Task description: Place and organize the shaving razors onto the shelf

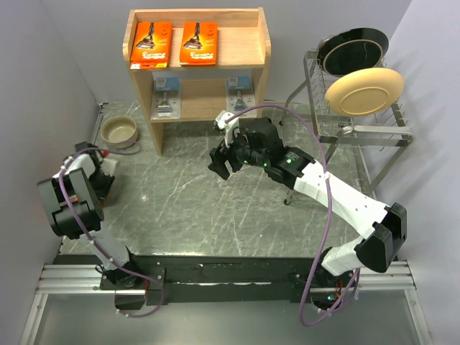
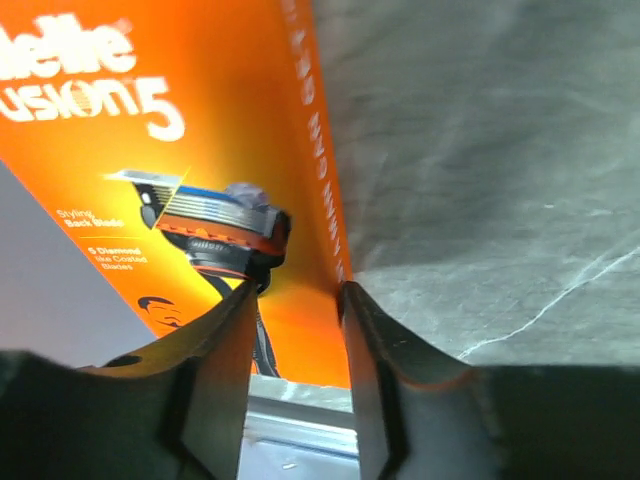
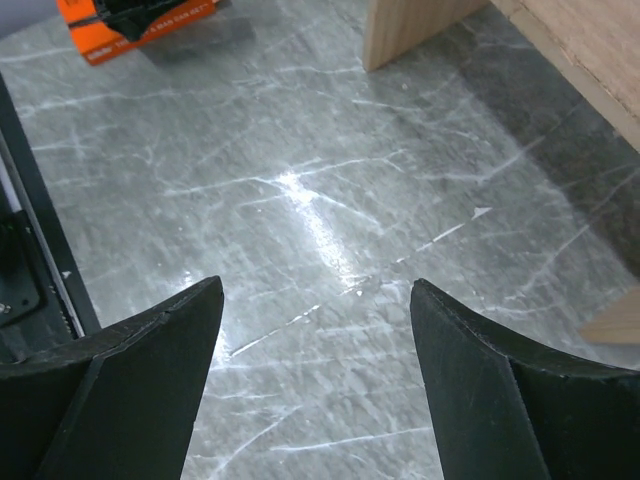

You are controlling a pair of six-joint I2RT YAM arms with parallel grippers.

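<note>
Close up in the left wrist view is an orange razor pack (image 2: 200,150). My left gripper (image 2: 297,290) has its jaws narrow, one finger on the pack's printed face and the other against its thin side near the end. From above, that gripper (image 1: 108,176) sits at the far left by the wall. The same pack (image 3: 100,35) shows far off in the right wrist view. Two orange packs (image 1: 152,43) (image 1: 199,43) lie on the shelf's (image 1: 266,43) top tray, and two blister packs (image 1: 167,97) (image 1: 239,92) sit on its lower board. My right gripper (image 1: 219,164) (image 3: 315,290) hangs open and empty before the shelf.
A small bowl (image 1: 118,131) stands left of the shelf. A wire dish rack (image 1: 359,122) at the right holds a black plate (image 1: 352,49) and a cream plate (image 1: 364,91). Bare table top is ahead of my right gripper.
</note>
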